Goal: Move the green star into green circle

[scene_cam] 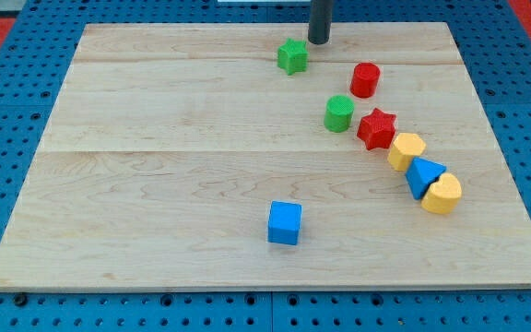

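- A pale wooden board (pixel 155 138) of joined planks lay on a blue perforated bench (pixel 7 111), with a strip of red showing at the view's top corners.
- No container stood on the board; the blocks lay loose on the wood.
- My tip (pixel 319 41) stood near the board's top edge, a bare rod with nothing to clench or let go, holding nothing.
- The green star (pixel 292 56) sat just beside my tip, to its lower left, seemingly apart from it.
- The green circle (pixel 338 113) lay below, toward the view's right, near the star but apart from it.
- A red cylinder (pixel 365 79), red star (pixel 376 128), yellow block (pixel 407 150), blue triangle (pixel 424 175) and yellow heart (pixel 442 195) ran diagonally down the right.
- A blue cube (pixel 285 222) sat alone near the bottom.
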